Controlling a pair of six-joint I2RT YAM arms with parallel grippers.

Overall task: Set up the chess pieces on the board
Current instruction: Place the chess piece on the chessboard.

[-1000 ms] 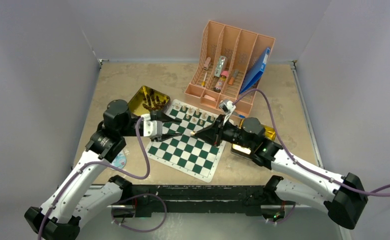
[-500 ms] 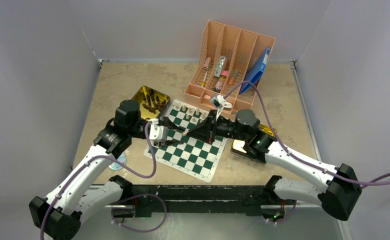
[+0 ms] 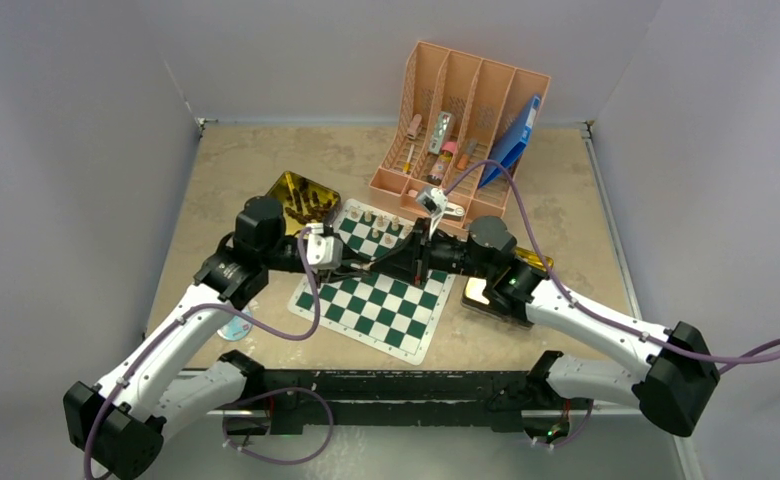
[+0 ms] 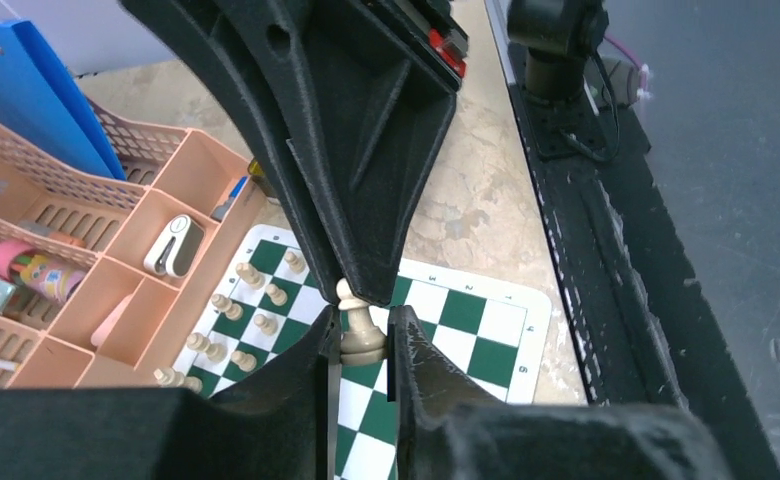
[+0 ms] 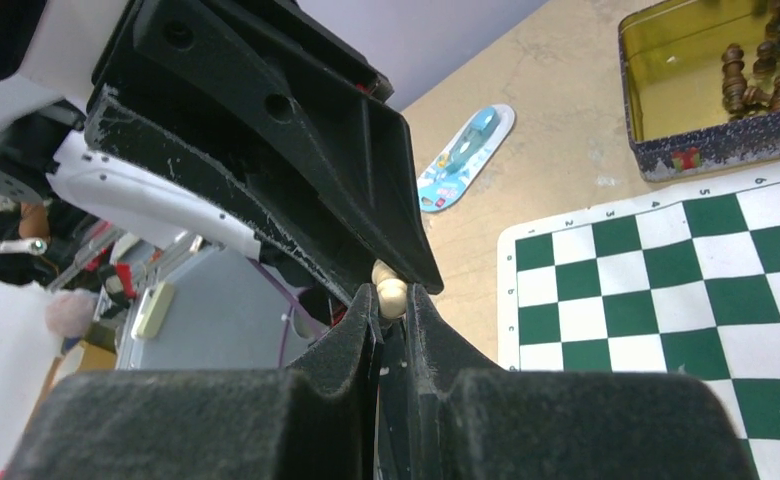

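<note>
Left wrist: pale piece within left hand

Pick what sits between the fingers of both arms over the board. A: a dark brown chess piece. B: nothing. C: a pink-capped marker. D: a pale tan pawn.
D: both wrist views show a pale tan pawn between the left fingers at its base and the right fingers at its head.

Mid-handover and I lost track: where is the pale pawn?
Left wrist view, centre: the pale pawn sits between the left fingers, right fingers pinching its head, above the board.
</note>
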